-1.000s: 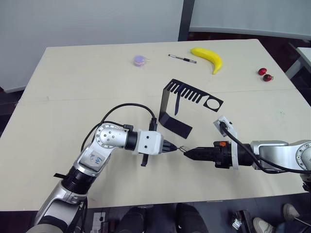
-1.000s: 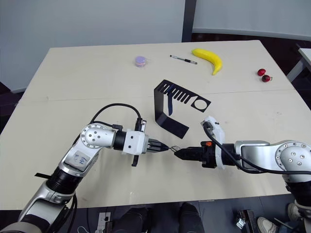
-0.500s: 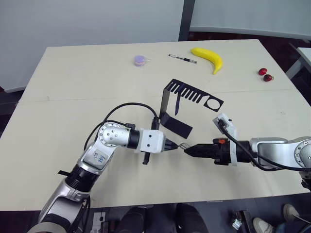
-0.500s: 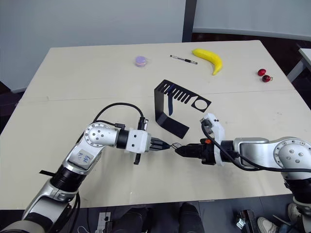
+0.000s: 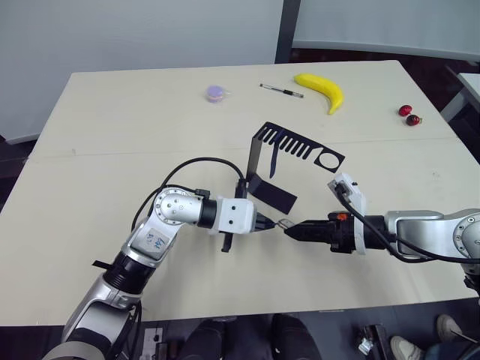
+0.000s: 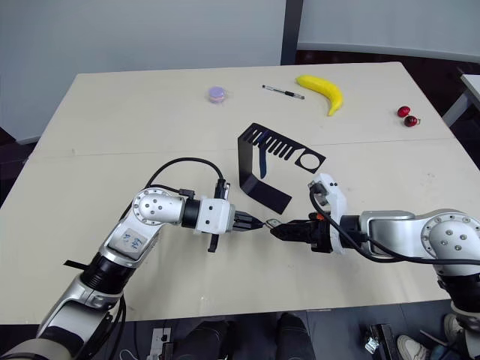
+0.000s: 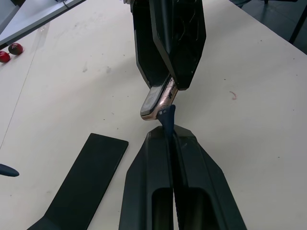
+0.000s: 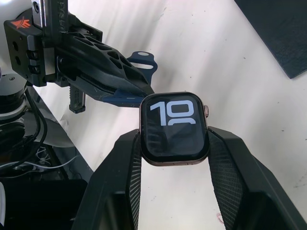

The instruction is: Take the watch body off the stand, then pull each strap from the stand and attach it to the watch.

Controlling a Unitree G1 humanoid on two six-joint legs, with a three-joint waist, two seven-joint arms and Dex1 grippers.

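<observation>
Near the tabletop's front edge, the left gripper [image 7: 169, 125], pinching a strap [image 7: 167, 115], has closed in on the watch body [image 8: 174, 128] clamped by the right gripper [image 8: 173, 143]; strap tip now touches it

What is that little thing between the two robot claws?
Between them sits the watch body, clamped by the right gripper. The left gripper holds a navy strap, its tip touching the watch's edge. The wrist views show it best.

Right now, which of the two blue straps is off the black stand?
The strap pinched in the left gripper, its tip meeting the watch body held by the right gripper. The other strap hangs from the stand.
</observation>
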